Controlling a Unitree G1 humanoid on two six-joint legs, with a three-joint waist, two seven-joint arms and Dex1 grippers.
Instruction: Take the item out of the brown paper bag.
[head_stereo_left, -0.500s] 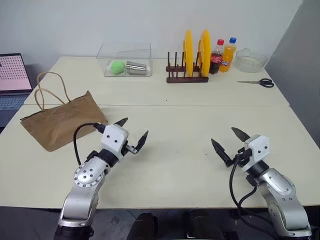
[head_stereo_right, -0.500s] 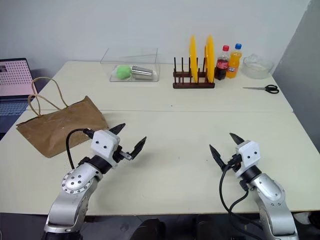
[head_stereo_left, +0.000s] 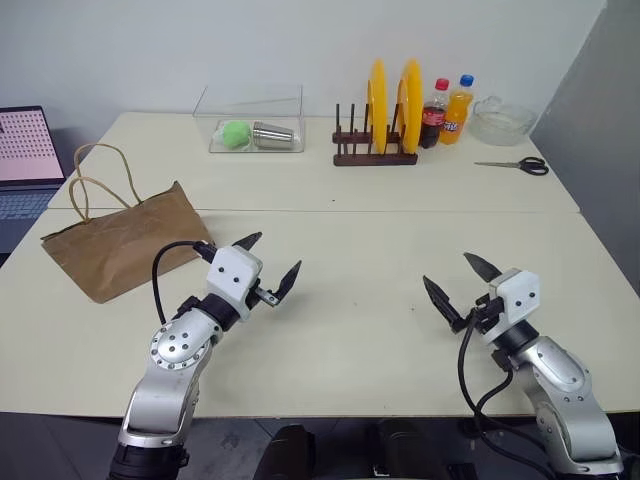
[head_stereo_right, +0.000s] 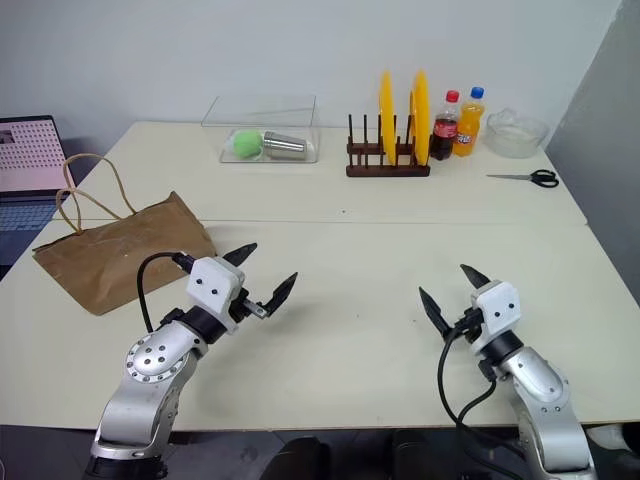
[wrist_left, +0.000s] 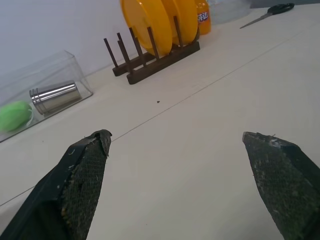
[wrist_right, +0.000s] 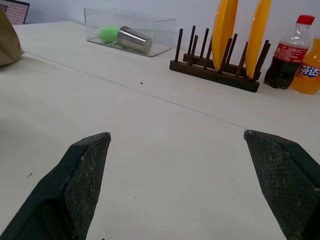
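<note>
The cream table carries the brown paper bag, a clear tray, a plate rack, 2 bottles, a bowl and scissors.

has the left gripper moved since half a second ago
Yes, slightly. The left gripper has edged toward the robot's right, a little further from the brown paper bag, which lies where it was. Its jaws are open.

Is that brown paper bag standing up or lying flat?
Lying flat. The brown paper bag rests creased on its side on the table, its loop handles trailing toward the laptop.
</note>
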